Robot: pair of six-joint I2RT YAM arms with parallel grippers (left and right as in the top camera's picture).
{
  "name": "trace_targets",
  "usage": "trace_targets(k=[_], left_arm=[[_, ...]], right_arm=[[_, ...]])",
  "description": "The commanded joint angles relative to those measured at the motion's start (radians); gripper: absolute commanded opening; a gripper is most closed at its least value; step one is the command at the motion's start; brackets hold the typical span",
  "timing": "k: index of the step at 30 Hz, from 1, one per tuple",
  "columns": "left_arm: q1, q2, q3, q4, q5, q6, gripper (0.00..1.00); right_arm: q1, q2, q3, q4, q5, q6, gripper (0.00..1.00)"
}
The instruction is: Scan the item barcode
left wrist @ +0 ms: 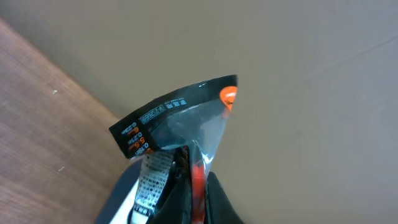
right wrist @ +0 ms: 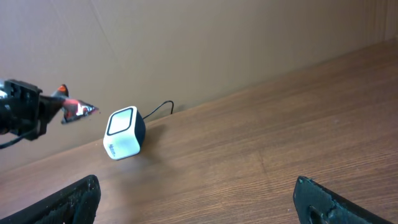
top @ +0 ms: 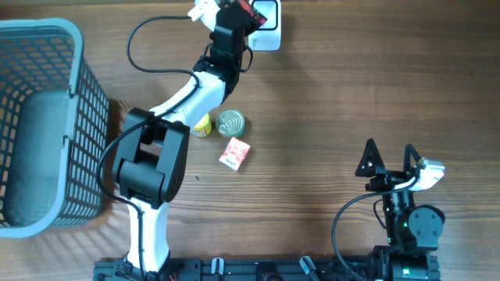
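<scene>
The black-and-clear plastic pouch [left wrist: 180,118] is held aloft over the far edge of the desk [top: 351,78], just beside the white cube scanner [right wrist: 124,134]. It is clamped at its lower seam by the closed left gripper [left wrist: 186,199]. A barcode-like strip is seen near the grip. It should be turned squarely toward the scanner's window, with the film tilted so that glare is avoided. The right gripper [top: 389,152] is spread wide and well apart, with nothing held.

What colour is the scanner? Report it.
White scanner with a dark side; clearest in the right wrist view.
</scene>
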Motion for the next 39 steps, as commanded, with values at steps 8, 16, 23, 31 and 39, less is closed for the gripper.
trace_targets(k=[8,16,23,31,39], left_arm=[[0.002,0.136,0.009,0.245,-0.076,0.013,0.04],[0.0,0.211,0.043,0.324,-0.097,0.013,0.04],[-0.011,0.304,0.2,0.293,-0.102,0.017,0.04],[-0.013,0.358,0.263,0.269,-0.151,0.016,0.04],[-0.015,0.364,0.264,0.271,-0.151,0.013,0.04]], right_arm=[[0.003,-0.004,-0.001,0.002,0.006,-0.004,1.0],[0.003,-0.004,-0.001,0.002,0.006,-0.004,1.0],[0.003,-0.004,-0.001,0.002,0.006,-0.004,1.0],[0.003,-0.004,-0.001,0.002,0.006,-0.005,1.0],[0.003,-0.004,-0.001,0.002,0.006,-0.004,1.0]])
